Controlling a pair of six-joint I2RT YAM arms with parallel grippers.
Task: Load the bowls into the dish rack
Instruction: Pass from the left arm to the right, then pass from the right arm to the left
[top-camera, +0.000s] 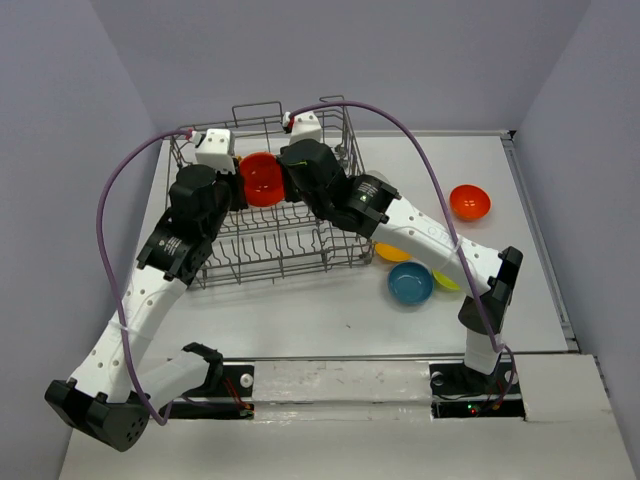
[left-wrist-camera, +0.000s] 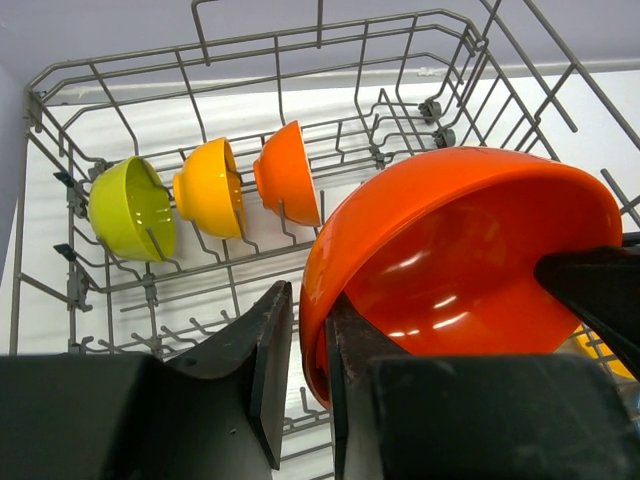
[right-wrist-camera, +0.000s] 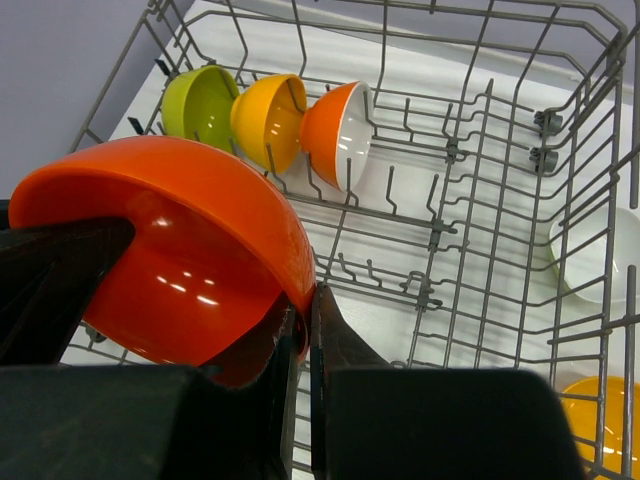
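A red-orange bowl (top-camera: 262, 180) hangs over the grey wire dish rack (top-camera: 280, 250), between my two grippers. My right gripper (top-camera: 288, 180) is shut on its rim (right-wrist-camera: 305, 300); the bowl (right-wrist-camera: 170, 230) tilts to the left of the fingers. My left gripper (top-camera: 238, 178) straddles the opposite rim (left-wrist-camera: 310, 300), open: one finger lies inside the bowl (left-wrist-camera: 470, 250), the other stands a little off its outer wall. Three bowls stand on edge in the rack (left-wrist-camera: 100, 75): lime green (left-wrist-camera: 130, 205), orange-yellow (left-wrist-camera: 210, 188) and orange (left-wrist-camera: 287, 172).
On the table right of the rack lie a red-orange bowl (top-camera: 469, 202), a teal bowl (top-camera: 410, 284), an orange-yellow bowl (top-camera: 392, 252) and a lime green bowl (top-camera: 447, 282). A bowl, white inside with a lime green edge, shows through the rack's wall (right-wrist-camera: 470, 120).
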